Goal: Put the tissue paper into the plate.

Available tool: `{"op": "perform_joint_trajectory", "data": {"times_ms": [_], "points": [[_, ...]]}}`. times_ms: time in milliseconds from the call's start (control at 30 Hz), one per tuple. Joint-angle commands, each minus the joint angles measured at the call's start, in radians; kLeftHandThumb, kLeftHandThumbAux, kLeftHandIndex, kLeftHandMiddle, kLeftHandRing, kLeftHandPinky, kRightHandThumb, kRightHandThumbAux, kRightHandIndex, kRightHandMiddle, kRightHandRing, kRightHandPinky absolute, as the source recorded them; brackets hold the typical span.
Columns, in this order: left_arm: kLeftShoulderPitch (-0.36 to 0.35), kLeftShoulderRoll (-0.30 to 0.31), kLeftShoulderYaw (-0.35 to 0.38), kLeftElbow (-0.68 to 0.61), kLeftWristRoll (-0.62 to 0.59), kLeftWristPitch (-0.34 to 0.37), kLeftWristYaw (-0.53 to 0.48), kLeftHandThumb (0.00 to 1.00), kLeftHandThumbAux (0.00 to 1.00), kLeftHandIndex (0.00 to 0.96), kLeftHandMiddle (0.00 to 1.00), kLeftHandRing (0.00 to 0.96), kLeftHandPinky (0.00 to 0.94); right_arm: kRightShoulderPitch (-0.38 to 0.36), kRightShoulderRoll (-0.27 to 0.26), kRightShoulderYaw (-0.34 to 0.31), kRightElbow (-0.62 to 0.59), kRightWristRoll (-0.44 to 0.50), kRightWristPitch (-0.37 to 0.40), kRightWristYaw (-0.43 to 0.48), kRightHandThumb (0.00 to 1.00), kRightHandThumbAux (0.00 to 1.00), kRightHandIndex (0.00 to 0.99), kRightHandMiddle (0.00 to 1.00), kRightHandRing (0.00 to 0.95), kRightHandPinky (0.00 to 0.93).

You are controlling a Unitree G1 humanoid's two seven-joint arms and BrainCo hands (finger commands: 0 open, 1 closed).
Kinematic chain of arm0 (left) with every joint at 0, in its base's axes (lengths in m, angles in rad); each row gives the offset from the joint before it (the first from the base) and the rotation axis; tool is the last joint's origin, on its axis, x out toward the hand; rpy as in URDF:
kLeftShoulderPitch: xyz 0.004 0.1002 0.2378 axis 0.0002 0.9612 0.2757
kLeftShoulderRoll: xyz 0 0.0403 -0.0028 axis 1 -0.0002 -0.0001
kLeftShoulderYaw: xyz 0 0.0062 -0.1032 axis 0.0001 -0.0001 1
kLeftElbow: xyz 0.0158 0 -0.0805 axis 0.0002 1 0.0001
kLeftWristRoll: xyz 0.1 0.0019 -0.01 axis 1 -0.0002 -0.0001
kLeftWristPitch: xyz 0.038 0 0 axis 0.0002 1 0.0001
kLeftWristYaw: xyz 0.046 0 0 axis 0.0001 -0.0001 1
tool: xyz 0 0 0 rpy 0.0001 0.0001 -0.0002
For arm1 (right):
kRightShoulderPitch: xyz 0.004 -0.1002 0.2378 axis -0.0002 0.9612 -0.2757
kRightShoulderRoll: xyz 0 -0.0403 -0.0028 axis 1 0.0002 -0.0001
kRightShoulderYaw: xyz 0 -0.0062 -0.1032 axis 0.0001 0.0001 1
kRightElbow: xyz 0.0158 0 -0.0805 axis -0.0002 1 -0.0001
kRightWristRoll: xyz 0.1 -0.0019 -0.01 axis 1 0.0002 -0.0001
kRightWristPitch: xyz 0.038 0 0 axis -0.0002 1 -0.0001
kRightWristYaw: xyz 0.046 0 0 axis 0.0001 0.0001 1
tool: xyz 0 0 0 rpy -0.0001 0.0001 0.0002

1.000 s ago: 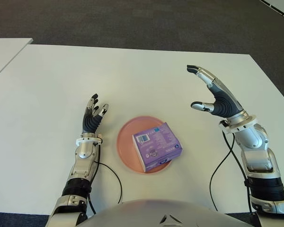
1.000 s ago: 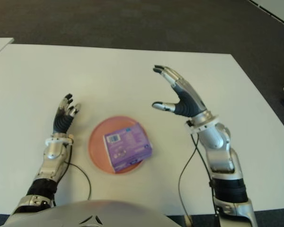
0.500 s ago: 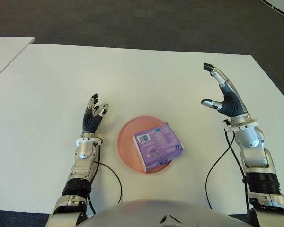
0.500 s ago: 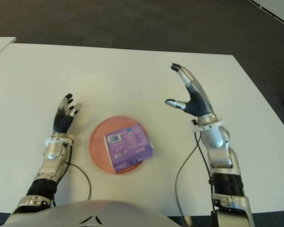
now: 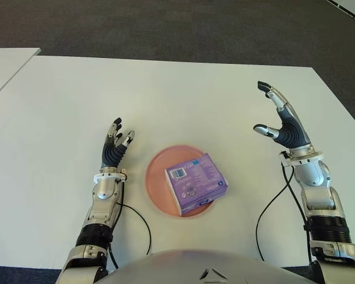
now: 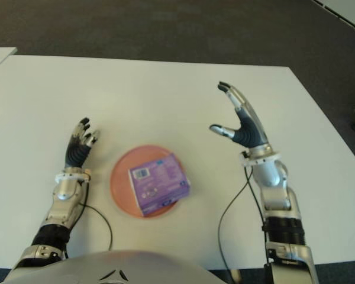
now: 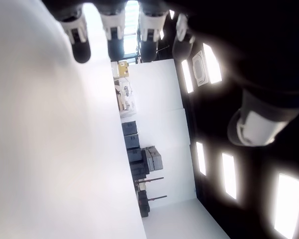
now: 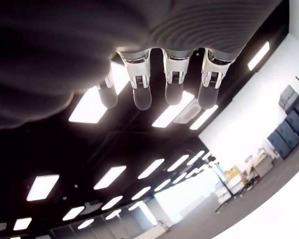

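Tissue pack [image 5: 196, 182]: purple, lay in the plate [image 5: 157, 177], skewed, its right corner overhanging the plate's rim. Plate: pink, on the white table [image 5: 183, 100], taken here as landmark. Left hand [image 5: 115, 145]: just left of the plate, fingers spread and upright, holding nothing. Right hand [image 5: 282, 121]: well right of the plate and raised, fingers spread, thumb out, empty. Judgement: placement looked done; the step in hand was clearing away, best done by keeping the right hand high and the left low, both wide of the plate, so nothing nudged the overhanging corner.
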Motion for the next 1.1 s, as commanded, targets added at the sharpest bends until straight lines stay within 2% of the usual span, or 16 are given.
{"op": "perform_joint_trajectory", "data": {"times_ms": [33, 467, 933, 967, 1000, 1033, 1067, 1100], "points": [[0.013, 0.003, -0.008, 0.003, 0.006, 0.004, -0.009, 0.000, 0.494, 0.000, 0.000, 0.000, 0.000, 0.006, 0.002, -0.003, 0.003, 0.009, -0.007, -0.002, 0.174, 0.218, 0.000, 0.000, 0.000, 0.000], [0.018, 0.004, -0.004, -0.002, -0.005, -0.006, -0.015, 0.000, 0.505, 0.000, 0.000, 0.000, 0.000, 0.011, 0.005, -0.002, -0.008, 0.007, -0.003, -0.002, 0.174, 0.218, 0.000, 0.000, 0.000, 0.000], [0.023, 0.002, -0.002, -0.022, -0.014, 0.019, -0.026, 0.000, 0.508, 0.000, 0.000, 0.000, 0.000, 0.016, 0.009, 0.000, -0.020, 0.003, 0.003, -0.003, 0.174, 0.218, 0.000, 0.000, 0.000, 0.000], [0.024, 0.002, -0.001, -0.023, -0.014, 0.021, -0.026, 0.000, 0.508, 0.000, 0.000, 0.000, 0.000, 0.012, 0.185, 0.040, 0.172, 0.047, 0.017, -0.069, 0.174, 0.218, 0.000, 0.000, 0.000, 0.000], [0.024, 0.002, -0.001, -0.025, -0.014, 0.024, -0.027, 0.000, 0.508, 0.000, 0.000, 0.000, 0.000, 0.009, 0.317, 0.070, 0.316, 0.079, 0.028, -0.119, 0.111, 0.314, 0.000, 0.000, 0.000, 0.000], [0.024, 0.002, 0.000, -0.026, -0.014, 0.025, -0.027, 0.000, 0.509, 0.000, 0.000, 0.000, 0.000, 0.005, 0.404, 0.090, 0.416, 0.100, 0.032, -0.154, 0.071, 0.376, 0.000, 0.000, 0.000, 0.000], [0.024, 0.002, 0.000, -0.027, -0.014, 0.025, -0.027, 0.000, 0.510, 0.000, 0.000, 0.000, 0.000, 0.000, 0.457, 0.096, 0.470, 0.130, 0.039, -0.157, 0.045, 0.416, 0.000, 0.000, 0.000, 0.000], [0.024, 0.002, 0.001, -0.027, -0.014, 0.025, -0.027, 0.000, 0.511, 0.000, 0.000, 0.000, 0.000, -0.004, 0.464, 0.092, 0.479, 0.144, 0.040, -0.149, 0.036, 0.430, 0.000, 0.000, 0.000, 0.000]]}}
